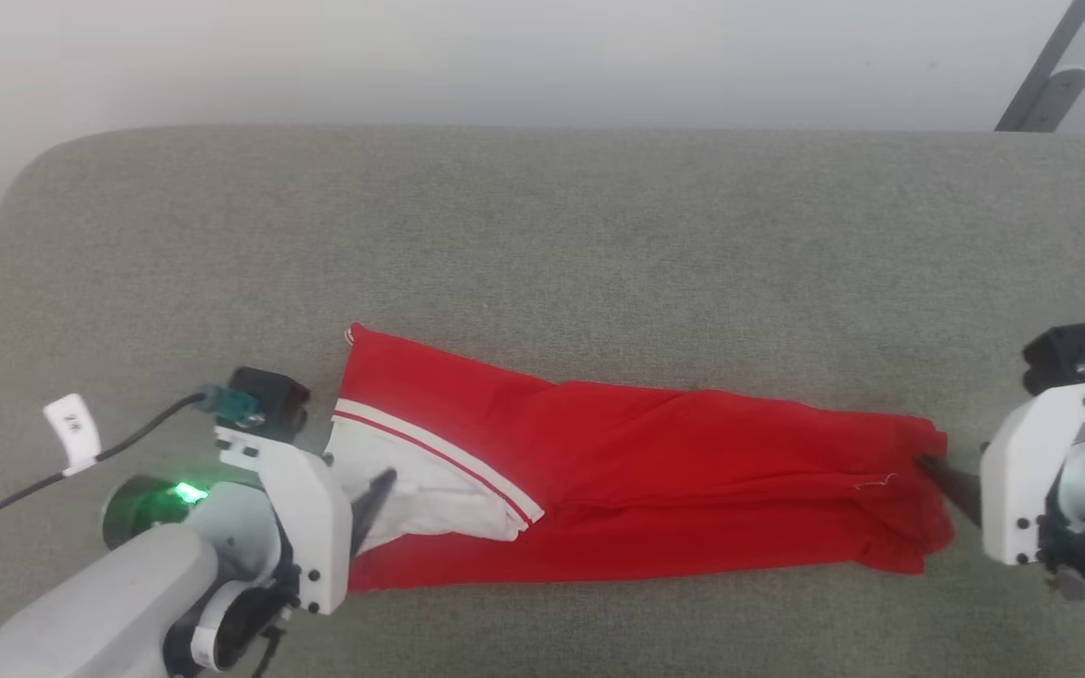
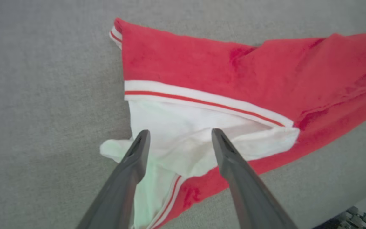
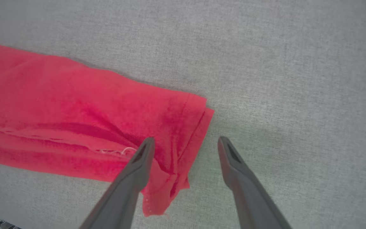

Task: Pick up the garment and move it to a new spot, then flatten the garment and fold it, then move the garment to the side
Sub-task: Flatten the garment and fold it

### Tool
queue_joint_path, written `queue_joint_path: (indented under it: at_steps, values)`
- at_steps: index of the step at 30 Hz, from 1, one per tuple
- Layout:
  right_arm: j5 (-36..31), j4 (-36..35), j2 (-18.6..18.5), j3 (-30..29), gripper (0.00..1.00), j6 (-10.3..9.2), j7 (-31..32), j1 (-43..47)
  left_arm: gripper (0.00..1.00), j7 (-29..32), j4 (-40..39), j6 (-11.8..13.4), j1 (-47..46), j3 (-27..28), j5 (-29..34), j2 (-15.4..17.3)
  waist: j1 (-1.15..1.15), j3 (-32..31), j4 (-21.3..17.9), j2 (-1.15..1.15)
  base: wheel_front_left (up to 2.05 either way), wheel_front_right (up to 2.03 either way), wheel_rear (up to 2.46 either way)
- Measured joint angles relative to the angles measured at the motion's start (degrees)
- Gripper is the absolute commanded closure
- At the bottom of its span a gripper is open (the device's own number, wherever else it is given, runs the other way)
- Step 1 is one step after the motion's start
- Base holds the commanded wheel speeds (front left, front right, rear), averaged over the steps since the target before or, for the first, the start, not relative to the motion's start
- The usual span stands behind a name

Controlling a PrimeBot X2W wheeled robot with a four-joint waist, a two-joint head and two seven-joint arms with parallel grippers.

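The garment lies stretched left to right as a long folded red band on the grey table. Its white cuff panel with thin red-and-white stripes is at the left end. My left gripper is at that end. In the left wrist view it stands open, fingers straddling the white cuff just above the cloth. My right gripper is at the garment's right end. In the right wrist view it is open, one finger over the red corner, the other over bare table.
The table's far edge meets a pale wall, with a rounded corner at the far left. A dark metal bracket stands at the top right. A black cable with a white tag trails from my left wrist. Bare table lies beyond the garment.
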Motion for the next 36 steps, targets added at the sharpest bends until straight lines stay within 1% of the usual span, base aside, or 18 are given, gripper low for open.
queue_joint_path:
  at_steps: [3, 5, 9, 15, 18, 21, 23, 24, 25, 26, 28, 33, 35, 36]
  values:
    - [-0.18, 1.25, 0.00, -1.62, 0.00, 0.00, 1.48, -0.19, 0.00, -5.65, 0.07, 0.21, 0.81, 1.66, 1.60, 0.34, 0.00, -0.11, 0.48, 0.00, 0.00, 0.00, 0.00]
    - [-0.08, 2.38, 0.32, -2.32, 0.00, 0.00, 2.35, -0.40, 0.00, -9.76, 0.51, 0.81, 1.49, 2.90, 2.74, 0.57, 0.00, -0.12, 0.83, 0.00, 0.00, 0.00, 0.00]
    - [0.05, 5.32, 0.75, -3.65, 0.00, 0.00, 3.66, -1.28, 0.00, -17.29, 1.54, 1.52, 3.49, 5.39, 3.57, 0.79, 0.00, 0.07, 1.59, 0.00, 0.00, 0.00, 0.00]
    - [0.15, 10.28, 1.55, -4.21, 0.00, -0.01, 3.78, -2.69, 0.00, -27.32, 4.09, 1.57, 6.61, 8.89, 3.69, 0.40, 0.00, 0.74, 2.90, 0.00, 0.00, 0.00, 0.00]
    - [0.36, 12.99, 1.75, -3.67, 0.00, -0.01, 3.47, -3.35, 0.00, -30.58, 5.48, 1.75, 8.24, 11.00, 3.70, -0.14, 0.00, 1.01, 3.51, 0.00, 0.00, 0.00, 0.00]
    - [1.18, 15.17, 2.03, -3.21, 0.00, -0.01, 2.74, -4.14, 0.00, -31.83, 6.67, 1.76, 10.14, 13.48, 3.83, -1.13, 0.00, 1.17, 4.13, 0.00, 0.00, 0.00, 0.00]
    - [1.86, 16.23, 1.93, -2.32, 0.00, -0.01, 2.35, -4.63, 0.00, -32.15, 6.92, 1.29, 11.64, 15.21, 4.88, -1.79, 0.00, 1.23, 4.53, 0.00, 0.00, 0.00, 0.00]
    - [2.37, 16.79, 1.86, -2.23, 0.10, -0.01, 2.14, -4.78, 0.00, -32.16, 6.91, 1.11, 12.30, 16.58, 5.28, -2.42, 0.00, 1.24, 4.72, 0.00, 0.00, 0.00, 0.00]
    - [2.78, 17.08, 1.62, -1.67, 0.82, -0.01, 1.96, -4.83, 0.00, -32.17, 6.65, 0.85, 12.98, 18.38, 6.28, -3.02, 0.00, 1.25, 4.92, 0.00, 0.00, 0.00, 0.00]
    - [3.07, 17.34, 1.16, -1.34, 1.00, -0.02, 1.63, -4.83, 0.00, -32.18, 6.23, 0.46, 13.62, 20.39, 7.40, -3.70, 0.00, 1.25, 5.15, 0.00, 0.00, 0.00, 0.00]
    - [3.57, 17.82, 0.55, -0.66, 1.00, -0.01, 1.02, -4.84, 0.00, -32.32, 5.97, -0.14, 15.52, 23.92, 9.58, -4.98, 0.00, 1.24, 5.49, 0.00, 0.00, 0.00, 0.00]
    - [5.13, 18.47, 0.00, -1.12, 1.00, 0.01, -0.27, -4.89, 0.00, -32.33, 5.67, -3.12, 20.46, 32.37, 14.03, -8.79, 0.00, 1.20, 5.91, 0.00, 0.00, 0.00, 0.00]
    - [5.53, 18.49, -0.27, -1.62, 1.00, 0.01, -0.42, -5.17, 0.00, -32.33, 5.71, -4.44, 21.90, 34.83, 15.32, -10.20, 0.00, 1.18, 5.91, 0.00, 0.00, 0.00, 0.00]
    - [5.53, 18.49, -0.27, -1.62, 1.00, 0.01, -0.42, -5.17, 0.00, -32.33, 5.71, -4.44, 21.90, 34.83, 15.32, -10.20, 0.00, 1.18, 5.91, 0.00, 0.00, 0.00, 0.00]
